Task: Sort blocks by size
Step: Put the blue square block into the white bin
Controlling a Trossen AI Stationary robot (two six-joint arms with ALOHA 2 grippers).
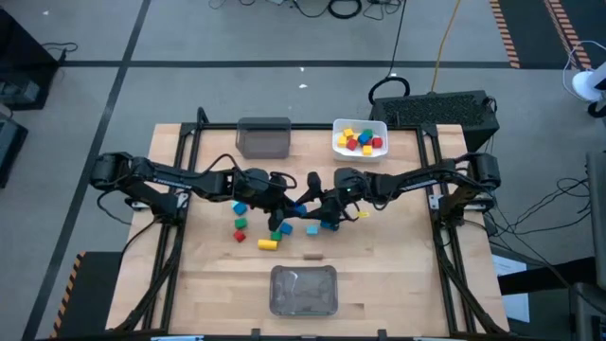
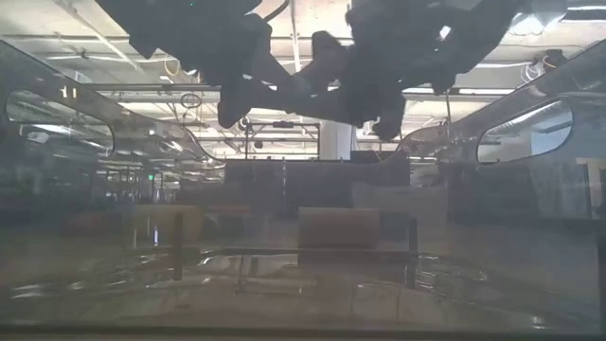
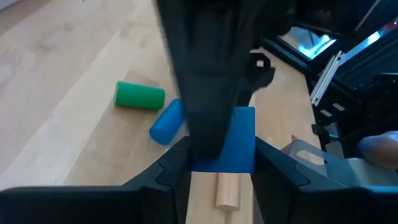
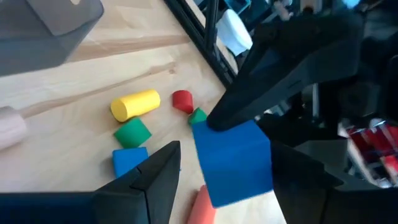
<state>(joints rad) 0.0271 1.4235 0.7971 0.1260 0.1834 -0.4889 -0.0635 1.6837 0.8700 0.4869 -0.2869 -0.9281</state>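
Between the left gripper's (image 3: 221, 165) jaws sits a large blue block (image 3: 231, 140), held at its sides, while the right gripper's (image 4: 217, 174) jaws stand wide around that same block (image 4: 233, 162) where the two arms meet over mid-table. Just beyond the jaws, loose blocks lie on the table (image 1: 379, 265): a green cylinder (image 3: 139, 96), a blue cylinder (image 3: 166, 122) and a yellow cylinder (image 4: 135, 104). Farther off, the white bin (image 1: 360, 138) holds small blocks, beside a grey bin (image 1: 263, 137).

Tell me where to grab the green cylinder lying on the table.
Probably take the green cylinder across its curved middle, coming straight down. It lies on its side with both long sides clear; the blue cylinder crowds one end, so set the jaws across the roll, not end to end. Left gripper and right gripper both sit mid-table at a blue block.
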